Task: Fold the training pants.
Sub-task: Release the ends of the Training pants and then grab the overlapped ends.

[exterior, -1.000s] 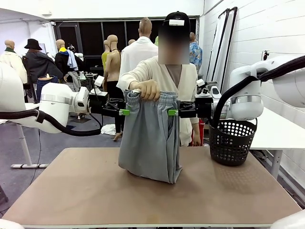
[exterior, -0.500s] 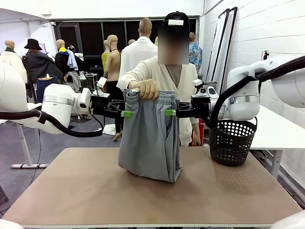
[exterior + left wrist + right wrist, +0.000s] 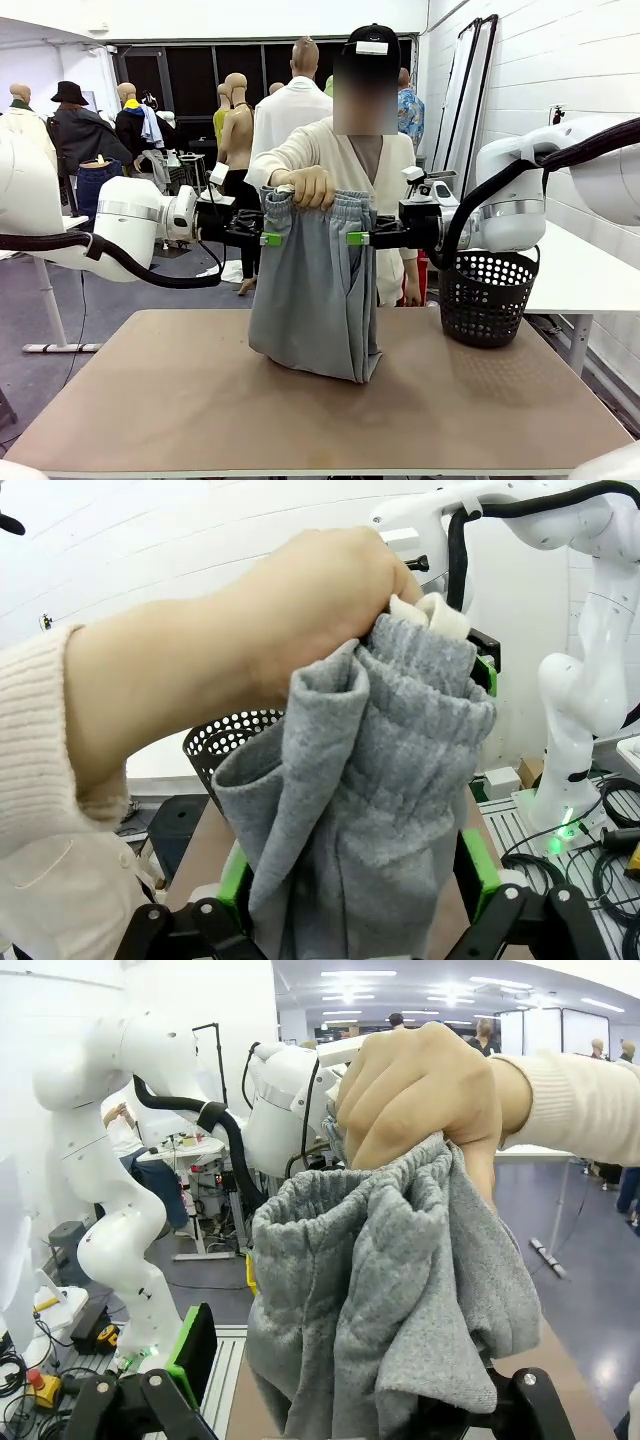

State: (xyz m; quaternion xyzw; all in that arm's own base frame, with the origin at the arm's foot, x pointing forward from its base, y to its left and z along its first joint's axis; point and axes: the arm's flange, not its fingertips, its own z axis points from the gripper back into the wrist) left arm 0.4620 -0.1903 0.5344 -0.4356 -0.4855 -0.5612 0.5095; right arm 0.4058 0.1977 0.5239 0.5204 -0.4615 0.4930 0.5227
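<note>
**Pants held up over the table, both grippers open at the waist**

Nearest to us is the table (image 3: 150,410). The grey pants (image 3: 312,300) hang upright over its middle, and their lower fold rests on the board. The cloth is doubled lengthwise, with the gathered waistband at the top.

A little below the waistband, the left gripper (image 3: 268,239) meets the pants from their left side. The right gripper (image 3: 357,238) meets them from their right side, at about the same height.

In the left wrist view the pants pass between this gripper's two fingers. One green pad (image 3: 235,878) is just beside the cloth and the other pad (image 3: 480,865) stands a little apart from it. So we read these jaws as spread, not clamped on the cloth.

In the right wrist view one pad (image 3: 193,1352) stands clear of the pants. The other finger is mostly hidden behind the cloth. These jaws are also wide apart, and we see no grip.

Above both grippers, a hand (image 3: 310,187) of a person bunches the waistband at the top of the pants and carries their weight. The person stands directly behind the pants, in a cream knitted cardigan (image 3: 300,150).

To the right of the pants, well apart from them, a black basket (image 3: 487,295) with holes stands at the far right of the table.
</note>
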